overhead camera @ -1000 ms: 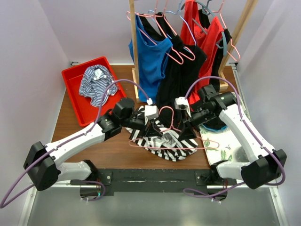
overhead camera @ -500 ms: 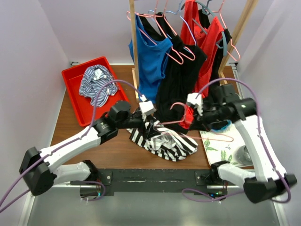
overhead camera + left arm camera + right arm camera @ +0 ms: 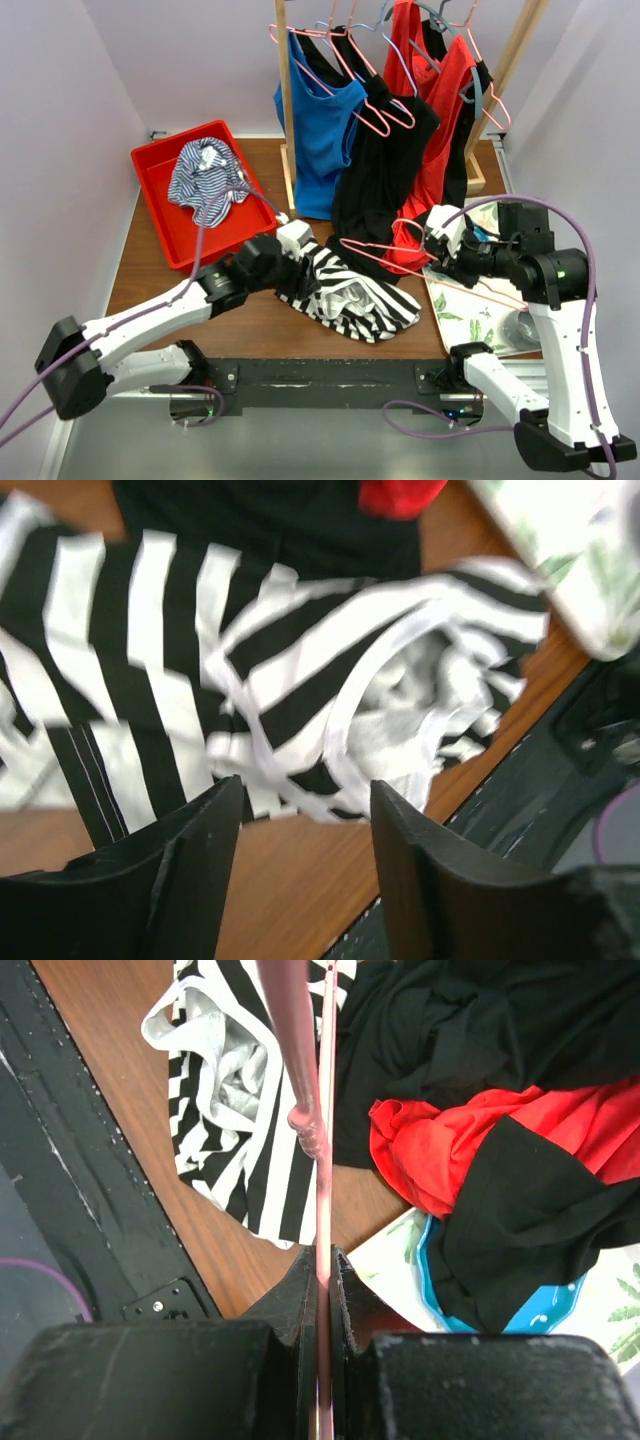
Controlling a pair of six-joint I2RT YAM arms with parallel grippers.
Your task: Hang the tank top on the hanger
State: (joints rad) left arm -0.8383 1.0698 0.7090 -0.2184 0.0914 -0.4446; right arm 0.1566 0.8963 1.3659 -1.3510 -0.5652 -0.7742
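The tank top point(image 3: 350, 295), boldly striped in black and white, lies crumpled on the wooden table near the front edge; it also shows in the left wrist view point(image 3: 300, 670) and the right wrist view point(image 3: 230, 1090). My left gripper point(image 3: 305, 262) hovers over its left end. Its jaws point(image 3: 305, 800) are open, with only bare wood and the fabric's edge between them. My right gripper point(image 3: 440, 252) is shut on the hanger point(image 3: 375, 258), whose thin pink wire point(image 3: 322, 1160) is pinched between its fingers point(image 3: 324, 1260). The hanger hangs tilted above the table, just right of the tank top.
A red tray point(image 3: 160, 215) at the back left holds a thin-striped blue-and-white garment point(image 3: 205, 180). Blue point(image 3: 320, 130), black point(image 3: 385, 160) and red point(image 3: 440, 110) tops hang from a wooden rack point(image 3: 285, 100) behind. A leaf-patterned cloth point(image 3: 470, 310) lies at the right.
The left gripper has let go of the hanger, opened and drawn back left. The right gripper has shut on the hanger and carried it up and to the right, off the tank top.
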